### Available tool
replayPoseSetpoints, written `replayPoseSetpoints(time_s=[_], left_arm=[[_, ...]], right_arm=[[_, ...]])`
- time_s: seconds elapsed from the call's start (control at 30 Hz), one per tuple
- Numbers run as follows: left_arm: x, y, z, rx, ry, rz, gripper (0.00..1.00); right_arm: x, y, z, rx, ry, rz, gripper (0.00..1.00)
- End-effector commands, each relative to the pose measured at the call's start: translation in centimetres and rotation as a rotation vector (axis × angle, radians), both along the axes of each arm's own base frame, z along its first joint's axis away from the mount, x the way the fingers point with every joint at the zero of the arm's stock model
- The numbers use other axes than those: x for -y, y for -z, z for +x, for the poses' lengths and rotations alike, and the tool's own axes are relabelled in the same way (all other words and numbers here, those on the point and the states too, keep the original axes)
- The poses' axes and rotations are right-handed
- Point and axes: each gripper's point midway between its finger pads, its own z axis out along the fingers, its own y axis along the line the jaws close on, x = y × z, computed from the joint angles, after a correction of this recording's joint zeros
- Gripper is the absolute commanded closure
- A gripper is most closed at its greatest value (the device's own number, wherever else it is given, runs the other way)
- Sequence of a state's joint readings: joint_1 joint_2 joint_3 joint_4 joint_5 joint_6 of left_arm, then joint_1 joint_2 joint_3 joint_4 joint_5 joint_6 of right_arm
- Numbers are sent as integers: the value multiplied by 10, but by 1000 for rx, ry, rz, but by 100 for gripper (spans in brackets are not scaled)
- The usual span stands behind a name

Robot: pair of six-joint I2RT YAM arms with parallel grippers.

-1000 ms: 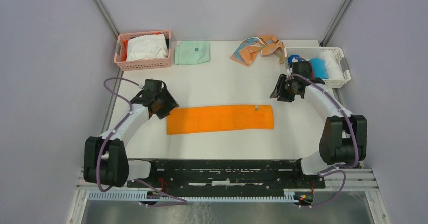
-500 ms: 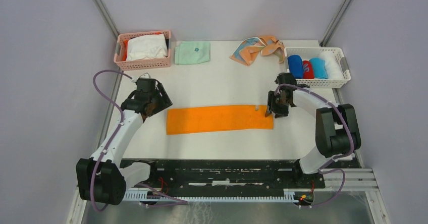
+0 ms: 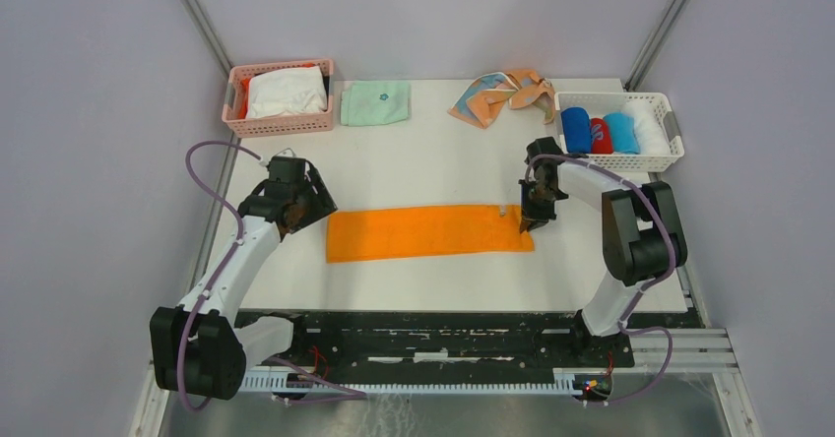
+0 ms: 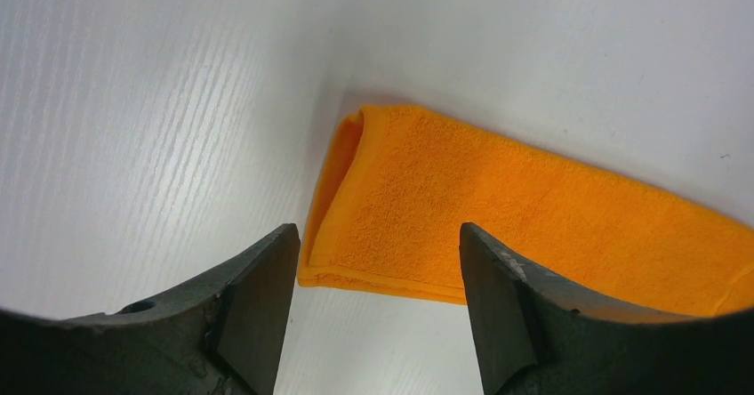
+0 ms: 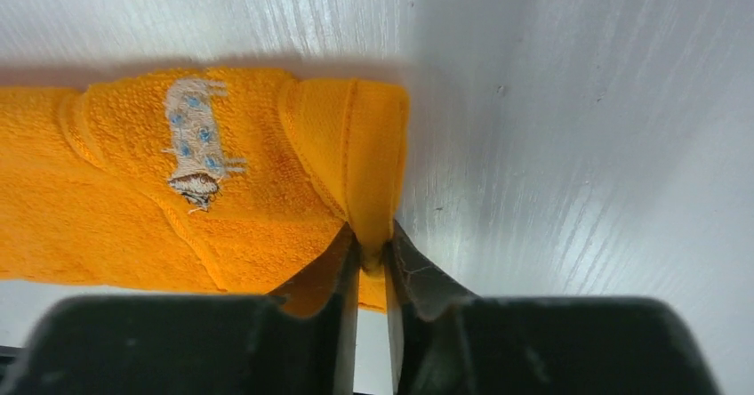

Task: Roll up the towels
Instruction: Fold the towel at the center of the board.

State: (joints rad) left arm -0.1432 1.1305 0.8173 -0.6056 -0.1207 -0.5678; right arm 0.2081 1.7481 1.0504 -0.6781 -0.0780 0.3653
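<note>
A white table point(image 3: 433, 161) fills the view from above, with both arms reaching in from its near edge. The orange towel point(image 3: 428, 231) lies flat across the middle as a long strip running left to right, doubled over lengthwise, with the open layers showing at its left end.

At the far left corner sits a pink basket point(image 3: 281, 124) holding a white cloth point(image 3: 286, 93). A white basket point(image 3: 630, 161) sits at the far right. The peach towel point(image 3: 504, 95) lies crumpled at the far edge, just left of the white basket. A folded mint cloth point(image 3: 375, 102) lies just beside the pink basket.

Inside the white basket four rolls stand in a row: the blue towel point(image 3: 576, 129) at the left, then a red roll point(image 3: 599, 135), a light blue roll point(image 3: 621, 132) and a white roll point(image 3: 647, 127).

The left gripper point(image 4: 375, 235) is over the strip's left end with its jaws spread wide, one finger on each side of the end; it hovers clear of the cloth. The right gripper point(image 5: 372, 239) pinches the strip's right end, its fingers pressed together on the folded hem and lifting that edge a little off the table.

A small pale embroidered patch point(image 5: 196, 137) with blue dots sits on the towel close to the pinched end.
</note>
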Motion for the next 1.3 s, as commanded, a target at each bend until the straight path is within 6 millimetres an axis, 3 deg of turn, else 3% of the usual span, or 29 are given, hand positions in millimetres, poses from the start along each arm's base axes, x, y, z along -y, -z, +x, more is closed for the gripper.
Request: replayPoseSetpoints(time_s=[0.0, 0.03, 0.1, 0.23, 0.4, 0.53, 0.63, 0.73, 0.77, 0.93, 1.27], left_arm=[[5, -5, 0, 10, 62, -2, 27], [7, -4, 0, 9, 72, -11, 27], [13, -3, -2, 4, 96, -31, 27], [23, 0, -4, -12, 142, -75, 26], [48, 10, -9, -39, 198, -190, 26], [75, 16, -9, -37, 239, -282, 26], [99, 21, -10, -46, 275, -351, 26], [121, 29, -10, -57, 287, -408, 27], [131, 34, -9, -61, 298, -415, 27], [135, 64, -12, -131, 266, -370, 32], [136, 104, -29, -216, 244, -338, 64]], right_arm=[[11, 20, -17, -97, -10, -79, 85], [16, 19, -18, -110, -9, -109, 93], [30, 15, -17, -120, -8, -187, 99], [68, -9, -6, -78, 57, -379, 100], [120, -58, 13, 7, 136, -656, 100], [123, -85, 28, 88, 133, -683, 100], [100, -97, 33, 147, 68, -608, 100], [64, -105, 31, 181, -12, -471, 100], [42, -110, 29, 208, -53, -400, 100], [-29, -126, 19, 278, -173, -208, 100], [-158, -130, -4, 314, -387, -68, 100]])
